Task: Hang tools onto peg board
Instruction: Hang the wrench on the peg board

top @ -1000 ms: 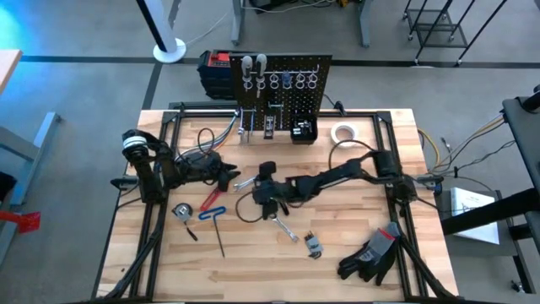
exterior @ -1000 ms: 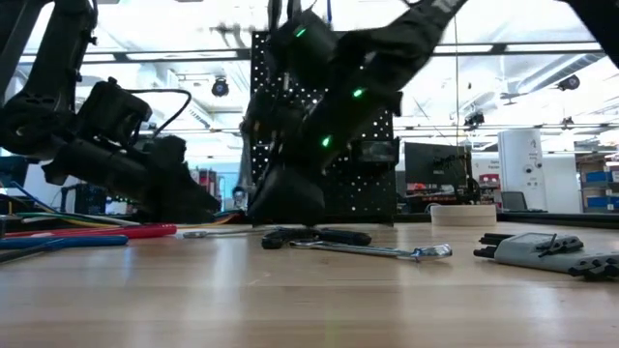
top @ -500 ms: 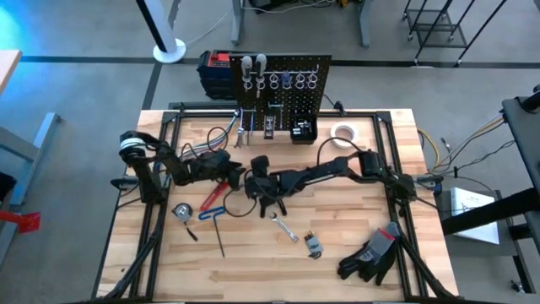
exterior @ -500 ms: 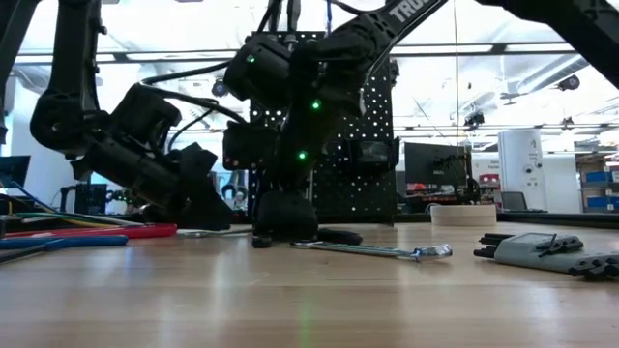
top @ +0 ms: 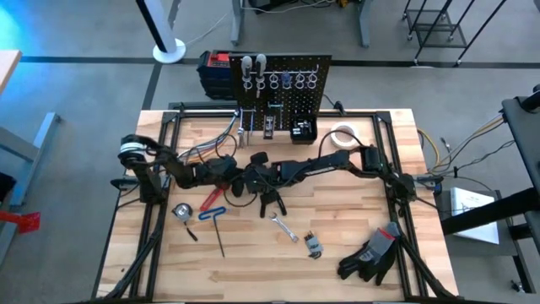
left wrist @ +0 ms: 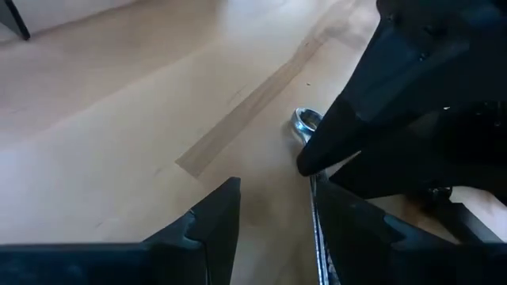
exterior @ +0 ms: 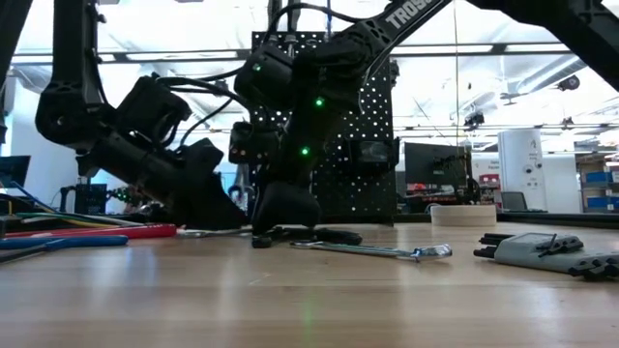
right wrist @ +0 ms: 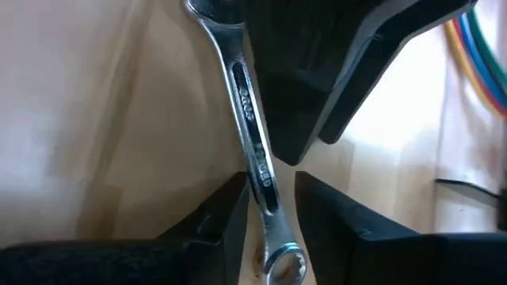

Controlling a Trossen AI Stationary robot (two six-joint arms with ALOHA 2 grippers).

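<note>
- Steel, flat and silver: a wrench (right wrist: 252, 119) lay on the wooden table (top: 354, 228), its shank running straight between the 2 fingers of the right gripper (right wrist: 268, 207).
- Those fingers (right wrist: 218, 218) stood to either side of the shank, near it, with a sliver of gap showing on each side; not clamped, by the look of it.
- From above, the right gripper (top: 253, 179) sat low at mid-table, nose to nose with the left gripper (top: 226, 169).
- Left gripper (left wrist: 273, 229) hovered with its fingers (left wrist: 212, 226) parted and nothing between them but bare wood; the wrench's ring end (left wrist: 305, 124) lay just beyond its far finger, under the other arm's dark bulk.
- My read: that wrench would be stiff, fairly heavy for its size and slick, so a pinch across the flat mid-shank suits it best, leaving the ring end free for a hook.
- Risk, as I judged it: lying flat on the wood, it could skate or pivot if the fingers closed off-centre.
- Peg board (top: 285, 89) stood upright at the table's far edge, well apart from both grippers, silver hooks (top: 287, 81) along its top.
- A 2nd wrench (top: 284, 229) and the black gloves (top: 371, 253) lay untouched on the near side.
</note>
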